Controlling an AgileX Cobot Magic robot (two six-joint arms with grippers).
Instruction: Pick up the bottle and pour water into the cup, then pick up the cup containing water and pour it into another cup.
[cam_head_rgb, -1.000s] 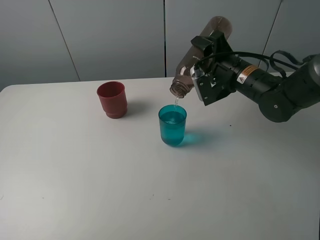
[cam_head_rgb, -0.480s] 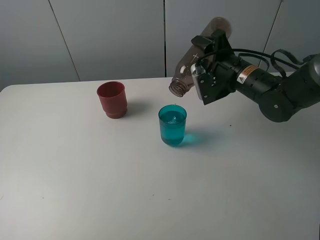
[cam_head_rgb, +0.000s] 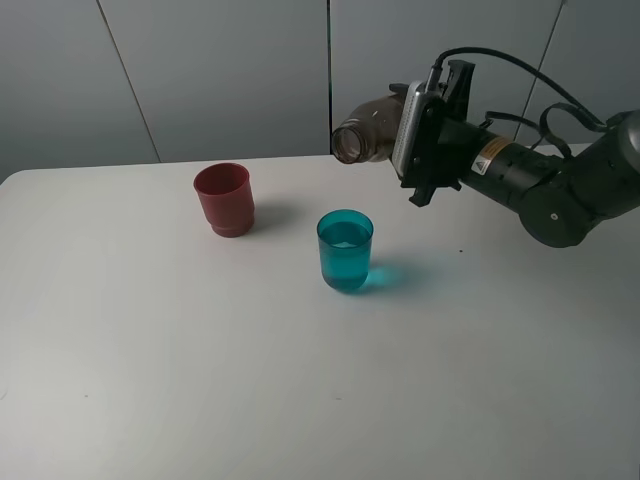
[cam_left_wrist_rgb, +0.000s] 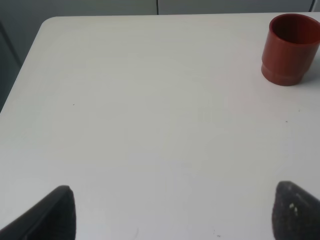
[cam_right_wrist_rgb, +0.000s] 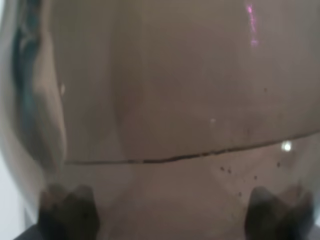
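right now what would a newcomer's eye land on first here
First, the tall smoky grey-brown plastic bottle, held nearly level in the air by the right gripper, open mouth pointing left in the high view. Below it on the white table stands a translucent teal-blue plastic tumbler holding water, with an opaque red plastic cup apart to its left.

1 bottle (cam_head_rgb: 368, 138); teal cup (cam_head_rgb: 345, 251) + red cup (cam_head_rgb: 224, 199) (2 total); 1 tbl (cam_head_rgb: 200, 380).
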